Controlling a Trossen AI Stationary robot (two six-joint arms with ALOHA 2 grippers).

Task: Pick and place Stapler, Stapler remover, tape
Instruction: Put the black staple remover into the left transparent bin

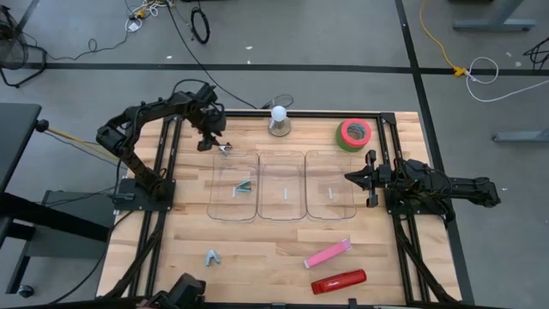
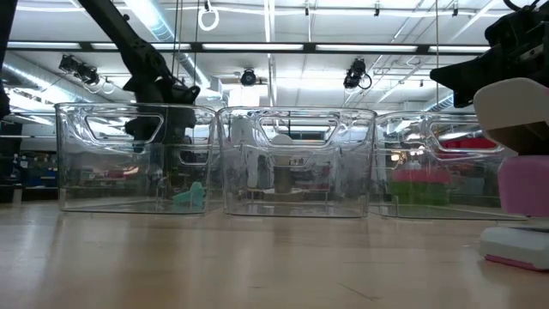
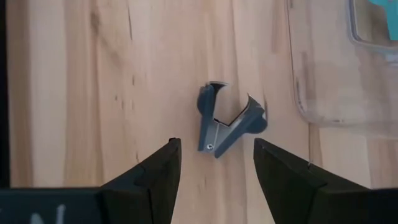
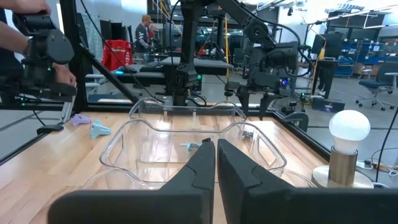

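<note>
Fingers (image 3: 163,168) of the left gripper (image 3: 214,165) are half open right over a blue staple remover (image 3: 227,121) lying on the table (image 3: 74,93) beside the clear bins (image 1: 233,185), so next I'd guess drop and pinch it; right gripper (image 1: 350,178) waits closed.

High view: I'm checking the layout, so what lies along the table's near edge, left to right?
Blue staple remover → pink stapler → red stapler, which sits slightly nearer the edge.
</note>
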